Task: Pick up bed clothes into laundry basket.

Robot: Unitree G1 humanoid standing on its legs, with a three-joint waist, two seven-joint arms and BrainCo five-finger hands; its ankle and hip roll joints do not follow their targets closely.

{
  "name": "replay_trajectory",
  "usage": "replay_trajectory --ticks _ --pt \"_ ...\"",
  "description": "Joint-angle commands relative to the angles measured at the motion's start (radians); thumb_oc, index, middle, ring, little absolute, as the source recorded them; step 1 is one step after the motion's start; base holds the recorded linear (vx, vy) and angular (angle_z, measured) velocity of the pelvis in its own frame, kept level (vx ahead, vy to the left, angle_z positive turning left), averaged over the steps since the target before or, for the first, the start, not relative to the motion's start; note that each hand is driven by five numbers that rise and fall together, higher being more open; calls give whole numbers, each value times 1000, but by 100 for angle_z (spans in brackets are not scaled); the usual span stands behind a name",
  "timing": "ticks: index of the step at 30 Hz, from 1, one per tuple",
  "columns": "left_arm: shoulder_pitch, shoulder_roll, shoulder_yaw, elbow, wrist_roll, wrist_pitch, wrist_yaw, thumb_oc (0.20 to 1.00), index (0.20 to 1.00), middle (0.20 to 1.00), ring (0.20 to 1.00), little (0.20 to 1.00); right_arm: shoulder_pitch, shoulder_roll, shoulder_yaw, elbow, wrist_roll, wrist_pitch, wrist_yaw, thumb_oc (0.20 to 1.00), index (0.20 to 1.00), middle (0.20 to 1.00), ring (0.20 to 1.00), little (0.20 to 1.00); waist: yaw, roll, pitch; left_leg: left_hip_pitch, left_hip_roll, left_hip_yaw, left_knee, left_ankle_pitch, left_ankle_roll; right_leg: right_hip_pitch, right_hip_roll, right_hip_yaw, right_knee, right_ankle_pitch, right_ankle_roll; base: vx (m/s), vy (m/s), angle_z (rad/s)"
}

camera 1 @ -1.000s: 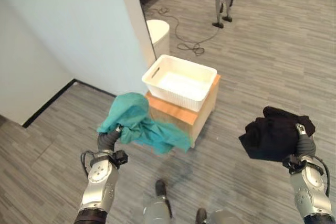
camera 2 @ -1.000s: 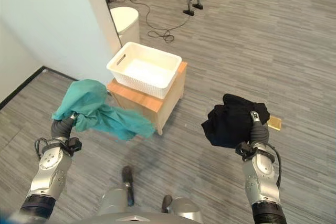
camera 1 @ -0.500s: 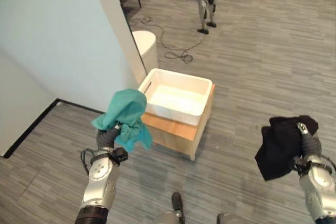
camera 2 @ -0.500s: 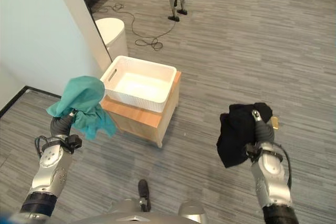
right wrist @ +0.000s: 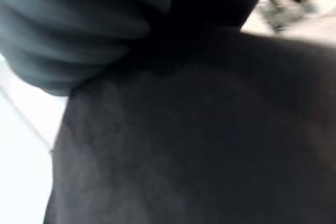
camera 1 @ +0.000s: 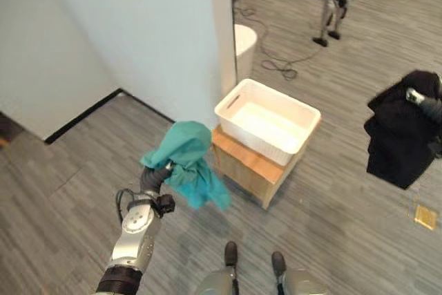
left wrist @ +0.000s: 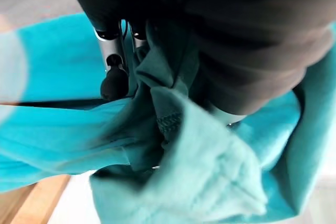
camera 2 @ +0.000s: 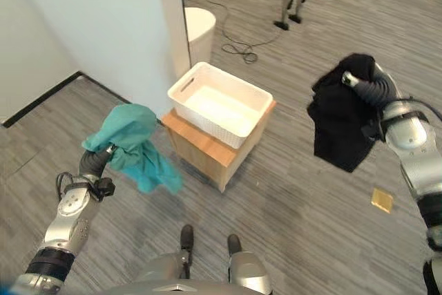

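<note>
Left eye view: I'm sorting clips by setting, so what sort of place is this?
Probably a lab or office floor staged for laundry: grey plank flooring, another robot's legs standing beyond, and a white laundry basket on a small wooden stand.

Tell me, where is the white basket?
The white plastic laundry basket sits on a small wooden stand, mid-scene by the pale wall, between the teal cloth and black cloth.

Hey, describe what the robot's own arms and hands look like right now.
Both arms are silver-grey metal with black bands near the elbow. The left hand and right hand wear dark ribbed covers over the wrist; silver fingers end in dark tips.
</note>
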Motion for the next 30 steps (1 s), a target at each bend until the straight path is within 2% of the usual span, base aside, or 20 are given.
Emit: replay_trajectory --ticks 1,2,3,4,5,6,8,14,17,21,29,30 --pt "30 140 38 -46 -47 -62 -19 200 200 200 200 200 -267 -81 151 75 -241 -36 -49 200 200 200 200 200 80 -82 -79 75 -8 -33 16 -108 -2 -114 -65 24 77 -23 59 89 -63 16" --pt "55 172 45 -44 -33 -60 -21 200 200 200 200 200 -433 -86 315 118 -436 -19 -72 200 200 200 200 200 101 -88 -81 71 -5 -46 4 -99 -6 -108 -64 9 68 -26 56 69 -59 28" --pt "60 182 51 -45 -25 -62 -19 200 200 200 200 200 -497 -68 367 156 -486 -14 -85 200 200 200 200 200 108 -86 -80 67 -5 -55 -1 -94 -8 -106 -66 2 63 -27 54 46 -45 25" --pt "62 171 58 -46 -25 -61 -19 200 200 200 200 200 -531 -60 400 169 -483 -17 -88 200 200 200 200 200 98 -78 -79 67 -6 -57 -3 -93 -8 -105 -66 -1 62 -27 54 16 -31 24" --pt "65 178 62 -41 -21 -62 -15 200 200 200 200 200 -560 -38 403 208 -505 -3 -104 200 200 200 200 200 106 -76 -81 65 -6 -65 -10 -91 -8 -103 -66 -10 58 -28 53 46 -52 38" --pt "76 196 77 -38 -21 -66 -9 200 200 200 200 200 -644 -2 479 281 -595 13 -112 200 200 200 200 200 121 -78 -86 59 -5 -78 -19 -83 -11 -97 -69 -27 47 -28 51 43 -67 43" --pt "83 205 89 -48 -19 -71 -2 200 200 200 200 200 -740 40 571 356 -650 20 -115 200 200 200 200 200 131 -72 -85 46 -6 -93 -29 -71 -16 -97 -71 -44 39 -29 48 18 -55 43" --pt "95 206 86 -52 -14 -75 -5 200 200 200 200 200 -838 120 708 577 -749 41 -101 200 200 200 200 200 162 -68 -72 4 -9 -134 -39 -50 -33 -103 -73 -95 20 -28 42 -11 -45 37" --pt "101 197 84 -58 -24 -82 -5 200 200 200 200 200 -833 122 678 664 -728 58 -129 200 200 200 200 200 174 -60 -62 -18 -10 -149 -41 -41 -39 -110 -72 -117 8 -24 42 -23 -34 28" --pt "101 204 82 -63 -16 -81 -4 200 200 200 200 200 -851 112 694 647 -719 55 -134 200 200 200 200 200 177 -57 -53 -37 -9 -148 -43 -36 -41 -121 -72 -122 -3 -18 42 -18 -13 7" --pt "47 171 30 -54 -76 -89 5 200 200 200 200 200 -816 232 597 695 -676 100 -179 200 200 200 200 200 187 -44 -19 -92 -1 -118 -52 -17 -51 -188 -58 -106 -24 12 40 -39 -17 -13" --pt "36 160 26 -56 -95 -91 13 200 200 200 200 200 -802 274 580 696 -696 116 -185 200 200 200 200 200 187 -34 -12 -101 0 -109 -54 -14 -53 -201 -56 -99 -27 16 38 -21 -10 -8"
